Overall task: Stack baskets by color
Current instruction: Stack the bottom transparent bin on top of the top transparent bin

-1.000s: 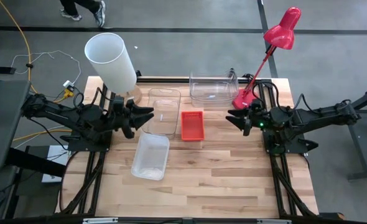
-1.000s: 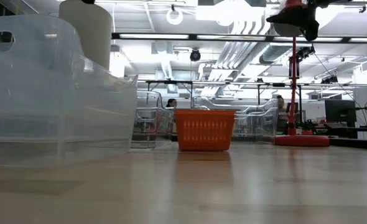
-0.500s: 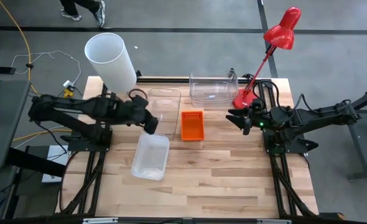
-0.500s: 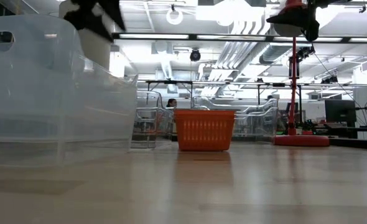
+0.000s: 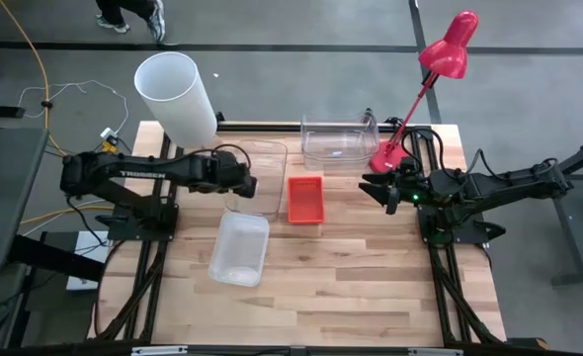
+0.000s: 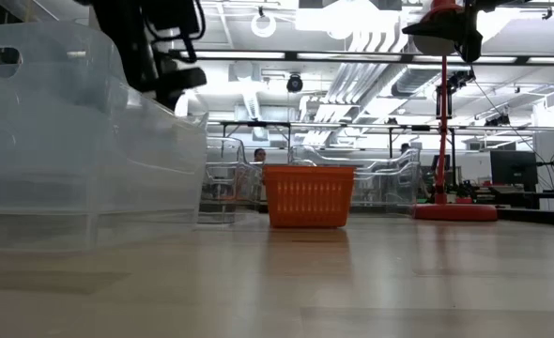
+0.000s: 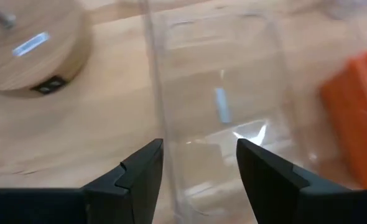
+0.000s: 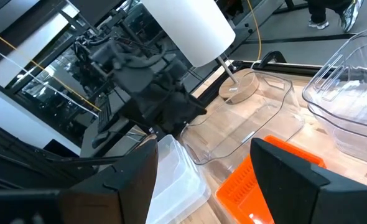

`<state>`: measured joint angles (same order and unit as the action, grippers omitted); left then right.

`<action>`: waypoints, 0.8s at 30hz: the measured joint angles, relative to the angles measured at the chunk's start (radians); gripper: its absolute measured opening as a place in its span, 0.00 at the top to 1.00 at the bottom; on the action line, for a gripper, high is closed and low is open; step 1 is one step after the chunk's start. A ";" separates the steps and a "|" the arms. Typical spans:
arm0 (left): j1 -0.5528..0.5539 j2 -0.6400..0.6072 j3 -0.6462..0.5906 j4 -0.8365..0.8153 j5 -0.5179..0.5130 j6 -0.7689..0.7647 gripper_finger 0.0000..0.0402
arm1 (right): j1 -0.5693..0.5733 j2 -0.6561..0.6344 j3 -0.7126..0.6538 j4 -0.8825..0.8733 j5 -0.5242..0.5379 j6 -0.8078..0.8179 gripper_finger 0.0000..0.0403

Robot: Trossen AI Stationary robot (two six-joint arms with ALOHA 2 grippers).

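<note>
as nothing is stacked yet: task barely begun
left gripper (image 5: 248, 185): released, hovering over clear bin (image 5: 262, 170) near the surface's far edge
right gripper (image 5: 368, 187): released, waiting near right edge
orange basket (image 5: 306, 199): centre, alone
other clear bins (image 5: 240, 248) (image 5: 339, 140): separate

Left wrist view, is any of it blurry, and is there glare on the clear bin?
Left wrist view: the orange basket and the lamp's wooden base look soft, and a bright streak glints on the clear bin. Low view: the near clear bin looms large, while the orange basket is sharp.
</note>
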<state>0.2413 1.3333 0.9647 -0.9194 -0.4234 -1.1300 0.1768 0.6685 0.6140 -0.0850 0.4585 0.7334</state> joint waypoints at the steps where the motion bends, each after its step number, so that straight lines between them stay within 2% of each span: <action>1: 0.015 0.000 -0.010 0.003 -0.002 -0.009 0.53 | 0.000 0.000 0.000 0.000 -0.001 0.000 0.40; 11: 0.106 0.020 -0.130 0.226 0.042 -0.011 0.53 | 0.000 0.000 0.000 0.000 -0.002 0.000 0.40; 24: 0.133 0.166 -0.134 0.235 0.057 -0.002 0.53 | 0.000 0.000 0.000 -0.001 0.002 0.000 0.40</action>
<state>0.3748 1.4996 0.8303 -0.6846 -0.3660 -1.1317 0.1768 0.6685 0.6140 -0.0856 0.4606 0.7330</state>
